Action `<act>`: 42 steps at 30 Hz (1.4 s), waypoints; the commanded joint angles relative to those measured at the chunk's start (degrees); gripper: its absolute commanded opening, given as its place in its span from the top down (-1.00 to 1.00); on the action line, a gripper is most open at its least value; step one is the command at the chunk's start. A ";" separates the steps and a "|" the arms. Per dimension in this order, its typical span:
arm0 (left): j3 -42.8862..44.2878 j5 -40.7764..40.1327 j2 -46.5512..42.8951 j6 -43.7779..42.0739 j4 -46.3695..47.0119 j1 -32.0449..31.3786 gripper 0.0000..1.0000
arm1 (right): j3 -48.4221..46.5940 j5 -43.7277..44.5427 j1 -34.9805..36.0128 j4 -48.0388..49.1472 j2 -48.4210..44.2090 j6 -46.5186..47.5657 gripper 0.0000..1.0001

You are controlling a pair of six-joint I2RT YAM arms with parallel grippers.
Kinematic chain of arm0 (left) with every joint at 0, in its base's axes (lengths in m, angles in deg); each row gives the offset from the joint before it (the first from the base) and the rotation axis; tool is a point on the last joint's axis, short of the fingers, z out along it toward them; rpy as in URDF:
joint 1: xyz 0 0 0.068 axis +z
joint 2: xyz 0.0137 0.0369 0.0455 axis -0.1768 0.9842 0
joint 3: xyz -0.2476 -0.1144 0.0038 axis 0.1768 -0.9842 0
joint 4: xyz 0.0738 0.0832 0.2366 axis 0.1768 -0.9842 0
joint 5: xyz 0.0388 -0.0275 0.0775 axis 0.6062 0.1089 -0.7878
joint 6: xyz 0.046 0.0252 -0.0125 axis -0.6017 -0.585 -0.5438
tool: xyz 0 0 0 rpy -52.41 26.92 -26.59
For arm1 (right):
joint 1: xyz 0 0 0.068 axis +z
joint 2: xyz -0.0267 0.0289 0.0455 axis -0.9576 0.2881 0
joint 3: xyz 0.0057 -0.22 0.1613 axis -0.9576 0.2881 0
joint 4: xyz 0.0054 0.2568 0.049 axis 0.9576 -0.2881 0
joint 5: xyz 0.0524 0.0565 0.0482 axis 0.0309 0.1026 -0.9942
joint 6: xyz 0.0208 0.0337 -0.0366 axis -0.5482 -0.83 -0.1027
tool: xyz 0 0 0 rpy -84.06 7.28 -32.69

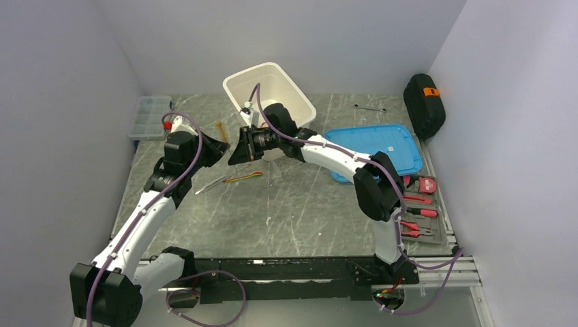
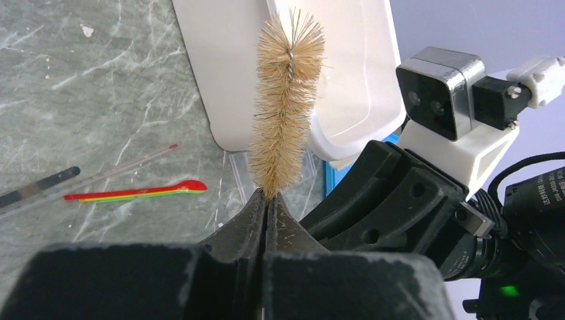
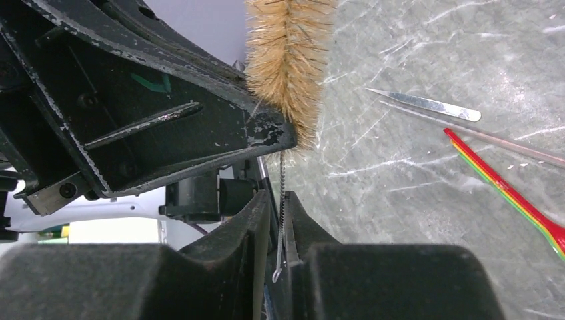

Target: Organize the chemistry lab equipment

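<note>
The wire brush (image 2: 286, 100) has tan bristles on a twisted wire handle (image 3: 282, 187) and is held in the air in front of the white bin (image 1: 269, 85). My left gripper (image 2: 268, 197) is shut on the brush at the base of the bristles (image 1: 219, 129). My right gripper (image 3: 280, 200) faces it with the wire handle between its jaws. The wire lies against one finger and a thin gap shows on the other side.
Metal tweezers (image 3: 426, 103), red-yellow-green spatulas (image 2: 140, 192) and a thin rod (image 2: 126, 163) lie on the table below. A blue lid (image 1: 375, 146) is at the right, an organizer box (image 1: 151, 116) at the back left, a tool tray (image 1: 422, 211) at the right edge.
</note>
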 commanded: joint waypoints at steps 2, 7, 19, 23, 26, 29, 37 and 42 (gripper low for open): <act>0.32 0.27 -1.90 -1.43 1.86 -0.17 1.00 | -2.79 -0.92 0.04 3.99 0.52 -1.75 0.80; 0.03 1.37 -2.39 -1.86 2.56 -0.17 0.93 | -2.86 3.15 0.05 1.66 -0.35 -0.10 1.00; 3.52 3.71 -6.37 -13.84 0.99 -0.17 -0.99 | -2.07 17.83 -0.33 -10.87 -11.32 13.11 1.00; 4.22 -0.76 -10.16 -19.91 -2.19 -0.13 -0.99 | -2.83 20.17 -3.24 -14.31 -13.26 14.49 1.00; 3.59 -3.41 -14.69 -26.31 -2.92 -0.16 -0.99 | -4.27 21.31 -6.27 -16.48 -13.09 16.00 1.00; 2.83 -3.46 -19.98 -36.01 -2.41 -0.17 -0.99 | -7.29 22.65 -9.07 -18.86 -11.77 18.79 1.00; 1.73 -8.77 -17.31 -44.88 -10.52 0.72 -0.99 | -27.55 26.60 -11.30 -30.53 2.31 28.22 1.00; 1.47 -6.75 -16.18 -43.98 -10.52 1.23 -0.99 | -39.33 26.77 -11.30 -35.38 12.14 29.76 1.00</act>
